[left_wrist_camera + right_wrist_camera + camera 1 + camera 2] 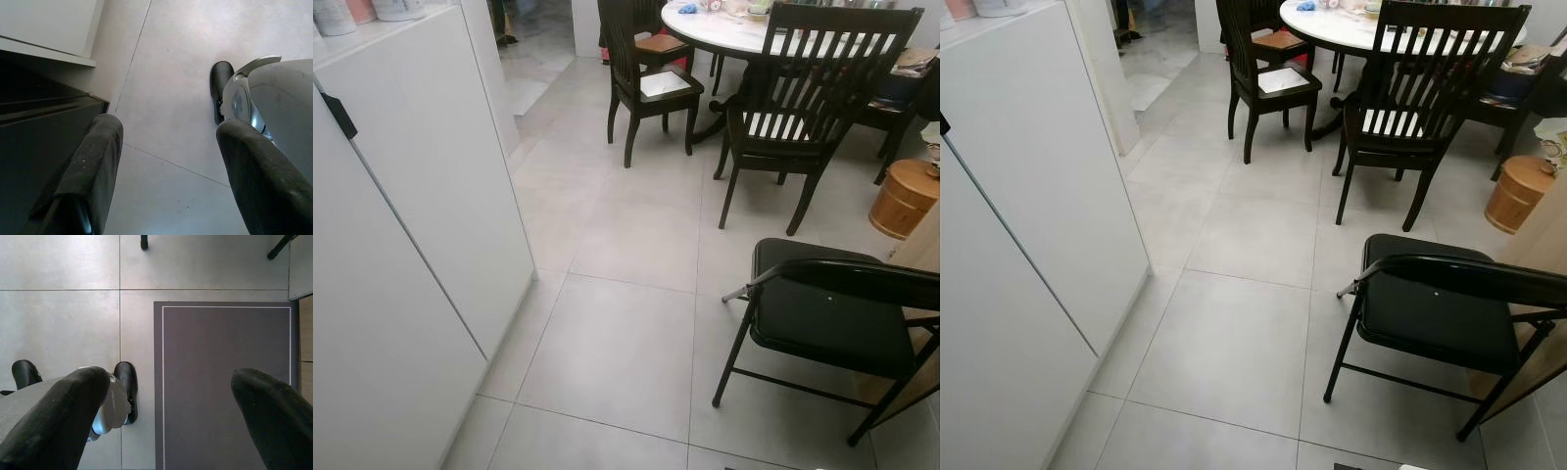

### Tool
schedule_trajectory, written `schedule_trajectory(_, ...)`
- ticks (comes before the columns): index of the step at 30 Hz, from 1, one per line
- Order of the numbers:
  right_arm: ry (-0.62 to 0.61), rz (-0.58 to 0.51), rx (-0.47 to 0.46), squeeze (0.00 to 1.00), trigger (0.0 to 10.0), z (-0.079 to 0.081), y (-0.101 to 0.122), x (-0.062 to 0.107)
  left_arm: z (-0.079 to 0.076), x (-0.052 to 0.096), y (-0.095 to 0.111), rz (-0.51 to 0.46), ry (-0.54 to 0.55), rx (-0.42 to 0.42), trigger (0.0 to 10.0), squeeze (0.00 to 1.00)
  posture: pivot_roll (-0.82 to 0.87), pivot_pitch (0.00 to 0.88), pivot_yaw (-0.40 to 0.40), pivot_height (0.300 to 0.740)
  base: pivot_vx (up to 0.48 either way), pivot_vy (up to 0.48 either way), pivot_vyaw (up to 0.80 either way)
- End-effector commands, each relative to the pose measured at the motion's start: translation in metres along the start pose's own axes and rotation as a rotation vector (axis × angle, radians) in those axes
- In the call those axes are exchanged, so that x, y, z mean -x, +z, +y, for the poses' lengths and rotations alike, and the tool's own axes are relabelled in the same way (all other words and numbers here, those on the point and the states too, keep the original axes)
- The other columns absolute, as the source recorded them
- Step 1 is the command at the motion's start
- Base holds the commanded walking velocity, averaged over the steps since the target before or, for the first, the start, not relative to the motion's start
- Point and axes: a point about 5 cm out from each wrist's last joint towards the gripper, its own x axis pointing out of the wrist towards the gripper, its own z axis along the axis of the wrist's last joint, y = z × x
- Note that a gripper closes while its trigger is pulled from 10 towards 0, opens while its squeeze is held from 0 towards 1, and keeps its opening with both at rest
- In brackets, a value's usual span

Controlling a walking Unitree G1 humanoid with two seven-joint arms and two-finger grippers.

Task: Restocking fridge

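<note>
Both tools [166, 166] [171, 416] agape, hanging floorward

Each gripper has 2 thick, rounded black fingers with a matte, faintly speckled surface: the left gripper [168, 171] and the right gripper [176, 416]. The robot's base is a smooth silver-grey shell [279, 98] with glossy curved parts and black wheels.

White cabinet [421, 176] at left; pale grey tiled floor [626, 323]; black folding chair [832, 323] near right; dark wooden chairs [783, 117] around a white table [724, 29] far; tan wooden tub [904, 198] right; dark grey mat [225, 382] with a thin white border line.
</note>
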Motion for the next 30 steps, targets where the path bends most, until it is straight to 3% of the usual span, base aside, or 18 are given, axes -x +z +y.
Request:
schedule_trajectory(1,0.078,-0.057,-0.023,0.00,10.0,0.0414,0.0232,-0.0098,0.0077,0.0009,-0.0041,0.018,-0.007,0.076,10.0,0.00,-0.04,0.000,-0.025,0.740,0.000,0.000,0.00)
schedule_trajectory(15,0.091,-0.065,-0.062,0.00,10.0,0.0467,0.0263,-0.0107,0.0107,-0.0001,0.0015,0.009,-0.018,0.039,10.0,0.00,-0.05,0.000,-0.008,0.740,0.000,0.000,0.00)
schedule_trajectory(30,0.087,-0.067,-0.051,0.00,10.0,0.0473,0.0271,-0.0108,0.0134,-0.0001,0.0025,0.003,-0.017,0.053,10.0,0.00,-0.04,0.000,-0.020,0.740,0.000,0.000,0.00)
